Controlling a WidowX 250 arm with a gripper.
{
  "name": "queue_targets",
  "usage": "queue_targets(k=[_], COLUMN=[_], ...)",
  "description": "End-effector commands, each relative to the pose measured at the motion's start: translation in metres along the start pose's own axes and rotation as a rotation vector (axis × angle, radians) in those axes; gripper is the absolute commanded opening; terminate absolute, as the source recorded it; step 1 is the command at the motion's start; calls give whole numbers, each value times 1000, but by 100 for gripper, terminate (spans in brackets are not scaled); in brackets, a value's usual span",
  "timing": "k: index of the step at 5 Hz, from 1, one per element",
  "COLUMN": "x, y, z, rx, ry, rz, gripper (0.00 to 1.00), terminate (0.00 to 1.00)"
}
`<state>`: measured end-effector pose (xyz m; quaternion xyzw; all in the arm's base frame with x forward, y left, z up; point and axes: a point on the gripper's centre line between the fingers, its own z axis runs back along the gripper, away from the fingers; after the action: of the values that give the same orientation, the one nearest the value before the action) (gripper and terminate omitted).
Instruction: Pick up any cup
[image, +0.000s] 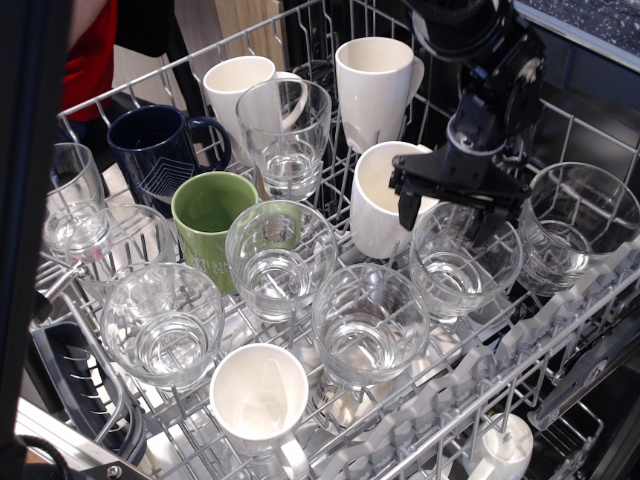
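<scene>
the cup (462, 268), a clear glass tumbler upright in the dishwasher rack (560, 330) beside a white mug (385, 200), directly under the gripper (445, 212) with fingers spread wide: probably rigid, slippery, breakable, best pinched across the rim wall.

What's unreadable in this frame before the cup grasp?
Only one view.
- Gripper: open; whether its fingers touch the cup below can't be told from this angle.
- Cup's far rim: hidden by the gripper.
- Left glass: partly covered by a dark strip along the left edge.
- Arm above the wrist: cut off by the top edge.
</scene>
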<state>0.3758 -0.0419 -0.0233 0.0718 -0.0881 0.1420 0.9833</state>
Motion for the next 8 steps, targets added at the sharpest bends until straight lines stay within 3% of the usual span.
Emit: queue_targets(k=[1, 4, 5, 7, 8], x=[24, 19, 18, 20, 24], y=[1, -2, -2, -3, 0], z=[-4, -30, -35, -34, -19], rx=[-2, 5, 7, -18, -83], ry=[-66, -63, -43, -43, -49], rz=[45, 98, 113, 133, 123], gripper=[100, 100, 0, 0, 0], terminate=[0, 0, 0, 0, 0])
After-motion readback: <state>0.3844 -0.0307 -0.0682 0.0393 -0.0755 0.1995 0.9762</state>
